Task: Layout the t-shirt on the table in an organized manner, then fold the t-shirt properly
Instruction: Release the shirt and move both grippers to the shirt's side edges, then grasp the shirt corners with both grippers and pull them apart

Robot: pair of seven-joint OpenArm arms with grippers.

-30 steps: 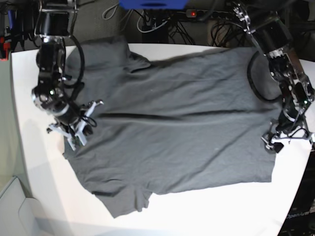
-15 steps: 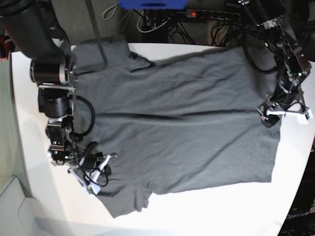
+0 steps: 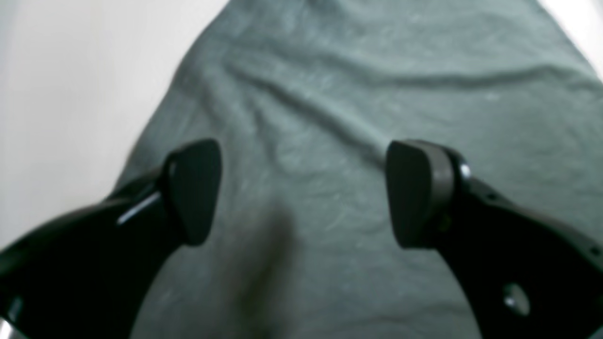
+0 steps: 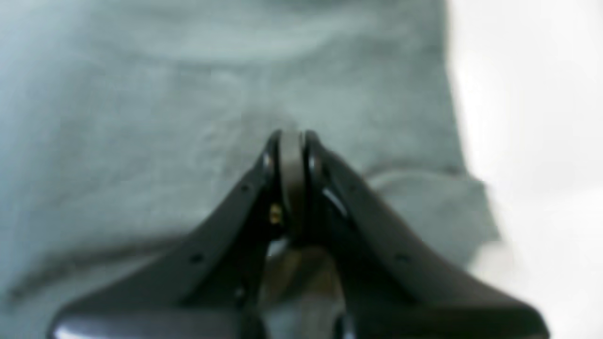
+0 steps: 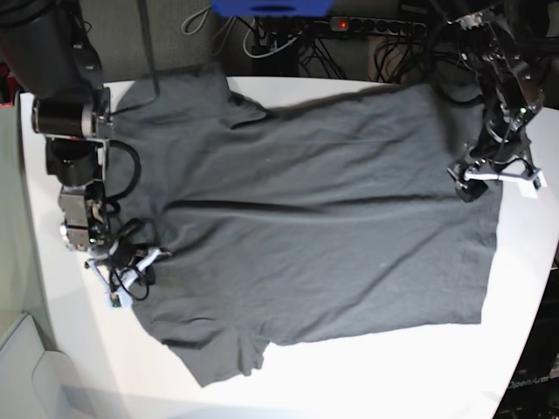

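Already spread over most of the table [image 5: 367,375], the t-shirt [image 5: 314,227] lies flat but creased. The left gripper [image 3: 301,193] hangs wide open above the shirt near its hem, holding nothing; the right gripper [image 4: 292,141] is shut, empty as far as shows, at the sleeve side. Smooth outward toward the shirt's edges. Cables [image 5: 288,44] crowd beyond the shirt's far side, clear of it.

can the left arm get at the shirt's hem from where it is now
Probably yes: the left gripper hangs open right over the shirt near its hem edge, and nothing lies between them.
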